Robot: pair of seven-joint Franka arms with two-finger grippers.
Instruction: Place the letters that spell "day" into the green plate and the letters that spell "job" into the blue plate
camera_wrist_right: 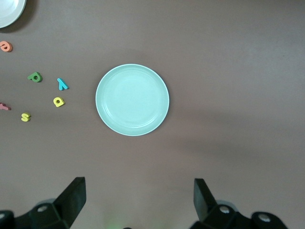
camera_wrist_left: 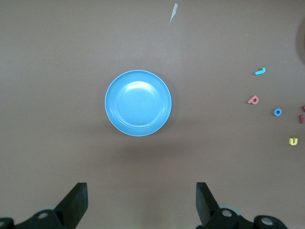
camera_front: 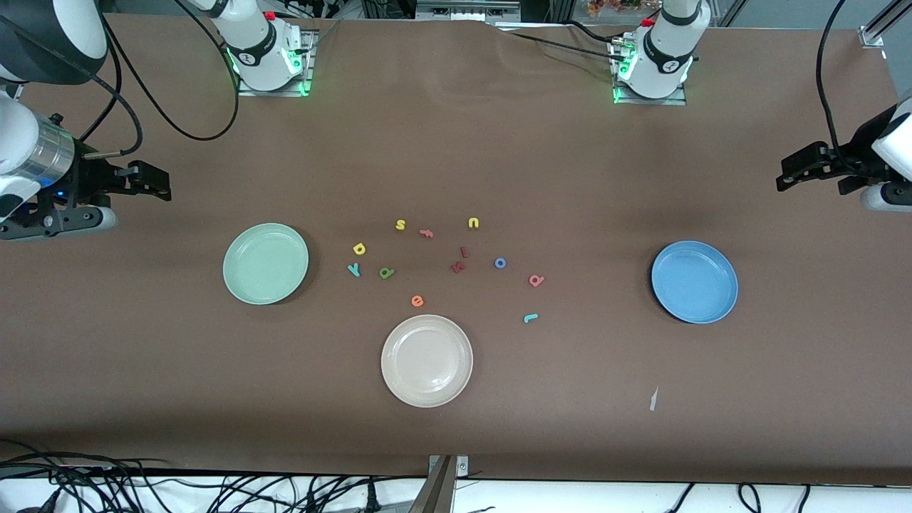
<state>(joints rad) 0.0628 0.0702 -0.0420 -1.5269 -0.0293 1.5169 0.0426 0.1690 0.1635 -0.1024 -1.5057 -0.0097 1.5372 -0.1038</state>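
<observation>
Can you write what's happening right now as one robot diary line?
left gripper: open, waiting | right gripper: open, waiting | green plate: empty | blue plate: empty | letters: none sorted

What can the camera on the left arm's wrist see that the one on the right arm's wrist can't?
Only the left wrist view shows the blue plate, with the teal j, salmon b, blue o and yellow u lying beside it, plus the open left gripper.

Only the right wrist view shows the green plate, the yellow d, green a, teal y, yellow s, orange e and the open right gripper.

Both show the brown table and an empty plate.
</observation>
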